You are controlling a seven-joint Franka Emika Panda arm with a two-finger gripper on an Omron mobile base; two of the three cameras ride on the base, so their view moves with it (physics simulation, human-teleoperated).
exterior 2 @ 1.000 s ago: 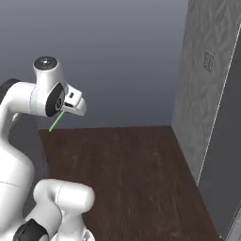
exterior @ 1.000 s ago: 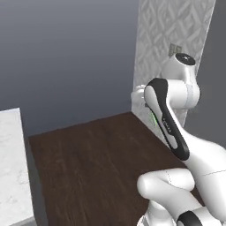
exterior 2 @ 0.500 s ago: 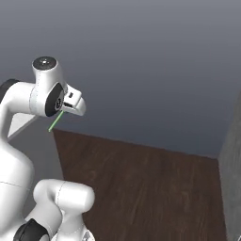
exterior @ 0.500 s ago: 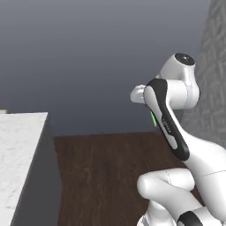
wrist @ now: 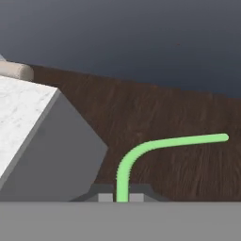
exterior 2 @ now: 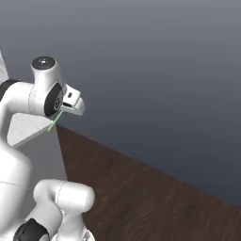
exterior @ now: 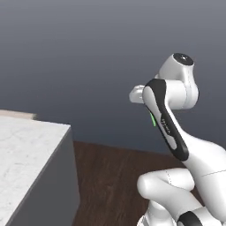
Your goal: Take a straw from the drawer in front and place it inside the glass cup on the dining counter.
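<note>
My gripper [wrist: 121,197] is shut on the straw [wrist: 155,142], a thin bright green stick that rises from between the fingertips and bends off to the right in the hand view. In the right base view the straw [exterior 2: 54,123] slants down from the raised hand. A short green piece of the straw [exterior: 152,119] peeks out beside the forearm in the left base view. The dining counter [exterior: 26,150], marble-topped with grey sides, stands at the left; its corner [wrist: 28,113] lies ahead and left of the hand. The glass cup and the drawer are out of view.
Dark wooden floor [exterior 2: 155,197] stretches ahead in front of a plain dark grey wall [exterior: 88,53]. A beige rounded object [wrist: 14,71] lies at the counter's far edge.
The whole picture has swung: the patterned wall has slid out on the right and the marble counter has come in from the left, so the base has turned. The arm's pose and its hold on the straw are unchanged.
</note>
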